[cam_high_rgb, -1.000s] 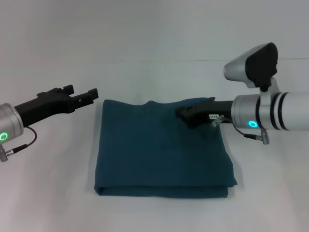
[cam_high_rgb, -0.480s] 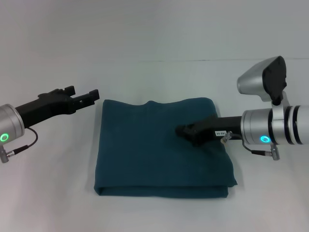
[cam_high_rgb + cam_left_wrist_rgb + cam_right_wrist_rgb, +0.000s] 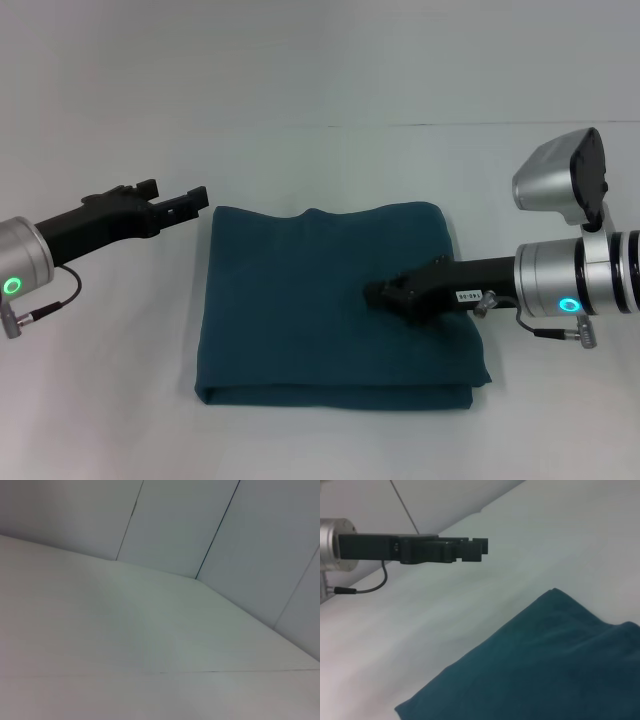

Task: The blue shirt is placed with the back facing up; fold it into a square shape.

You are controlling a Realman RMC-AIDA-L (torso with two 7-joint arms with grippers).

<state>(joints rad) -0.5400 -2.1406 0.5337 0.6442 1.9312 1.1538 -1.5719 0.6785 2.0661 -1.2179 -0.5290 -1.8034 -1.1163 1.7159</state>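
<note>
Right gripper (image 3: pixel 378 293) over folded blue shirt (image 3: pixel 300 300).

Plain dark teal-blue shirt (image 3: pixel 330 300), no pattern showing. White table (image 3: pixel 100 400). Black left gripper (image 3: pixel 185 198) and black right gripper (image 3: pixel 385 292), silver wrists, green-glowing rings.

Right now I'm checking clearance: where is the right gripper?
In the head view the right gripper is over the right half of the folded blue shirt, reaching in from the right; the left gripper is off the shirt's far-left corner.
</note>
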